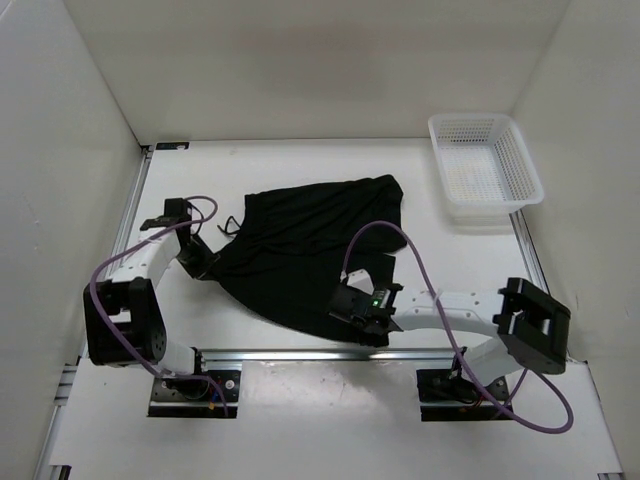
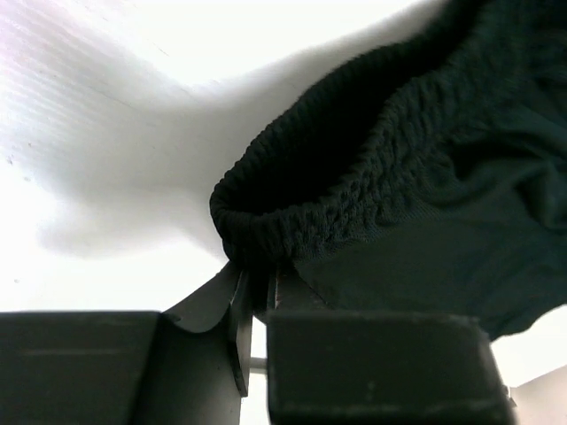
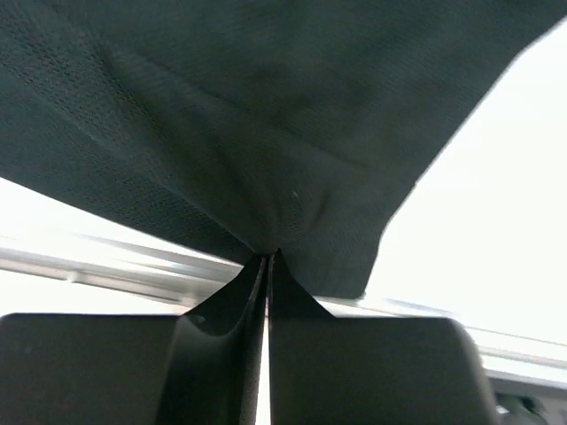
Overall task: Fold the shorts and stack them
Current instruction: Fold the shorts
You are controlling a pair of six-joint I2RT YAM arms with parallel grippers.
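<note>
From above, the limp black cloth shorts (image 1: 310, 250) lie spread and rumpled on the white table (image 1: 250, 170), in the middle and reaching down toward the near silver metal rail (image 1: 290, 355). The black two-finger left gripper (image 1: 205, 262) sits at the cloth's left edge and the black right gripper (image 1: 352, 315) at its near lower edge, half buried against the dark fabric, so this view cannot settle how their jaws stand. A purple cable (image 1: 385, 228) from the right arm loops over the cloth and crosses part of it. The white plastic mesh basket (image 1: 485, 170) stands well apart at the far right corner. The left wrist camera shows what the overhead one hides: the fingers are pinched together on the gathered elastic waistband (image 2: 328, 212), which bulges out just beyond the tips with bright table behind it. The right wrist camera shows its two fingers pressed flat together with a fold of the smooth fabric caught between them; the cloth is drawn into a pucker there and fans out across the upper picture, with the rail passing behind it
</note>
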